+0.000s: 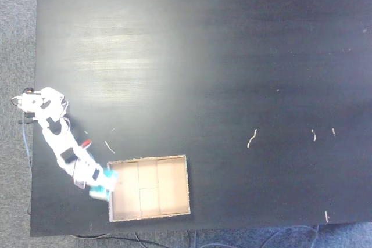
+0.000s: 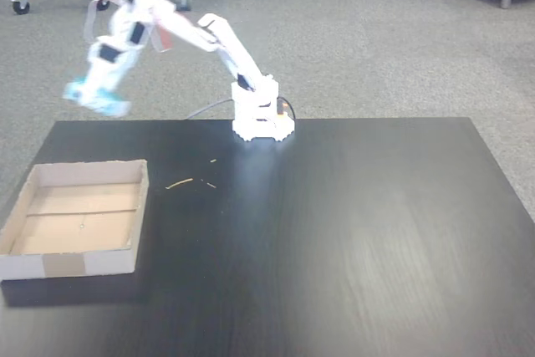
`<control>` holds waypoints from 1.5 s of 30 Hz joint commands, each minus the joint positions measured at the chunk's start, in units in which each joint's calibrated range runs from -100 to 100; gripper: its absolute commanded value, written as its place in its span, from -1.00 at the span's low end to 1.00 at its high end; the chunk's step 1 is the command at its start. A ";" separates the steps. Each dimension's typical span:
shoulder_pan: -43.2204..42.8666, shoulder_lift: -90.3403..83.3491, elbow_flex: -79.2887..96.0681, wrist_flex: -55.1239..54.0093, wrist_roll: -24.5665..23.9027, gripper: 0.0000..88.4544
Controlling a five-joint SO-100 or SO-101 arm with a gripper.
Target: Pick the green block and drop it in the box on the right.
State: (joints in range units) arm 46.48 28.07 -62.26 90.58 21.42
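Gripper (image 1: 103, 189): closed on the block (image 1: 104, 191), raised above the table's (image 2: 351, 232) edge, just beside the box (image 1: 187, 184).
Block: small, flat, apparently light and stiff; best pinched across its flat faces.
Box: open-topped, empty, at the table's edge.
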 commanded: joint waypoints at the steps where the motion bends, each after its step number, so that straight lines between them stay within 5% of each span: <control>1: 1.49 3.34 3.78 -12.21 0.29 -0.43; 7: -3.49 0.30 32.71 -38.88 -0.88 -0.43; 11: -6.18 -0.81 43.40 -47.47 -0.93 -0.43; 14: -6.64 -1.31 45.22 -48.38 -0.83 -0.35; 17: -5.79 -3.09 45.04 -46.07 -0.83 0.06; 23: -7.48 -9.70 33.70 -29.47 -3.61 0.10; 25: -11.85 -19.86 28.44 -17.25 -6.35 0.03; 27: -18.82 -40.43 36.15 -8.91 -7.57 -0.41; 31: -36.60 -80.23 60.63 0.01 -9.52 -0.95; 36: -48.86 -107.83 100.07 -11.22 -14.75 -1.00; 45: -48.70 -126.12 153.83 -38.88 -13.53 -1.00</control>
State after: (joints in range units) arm -3.52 -95.91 81.66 58.20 7.06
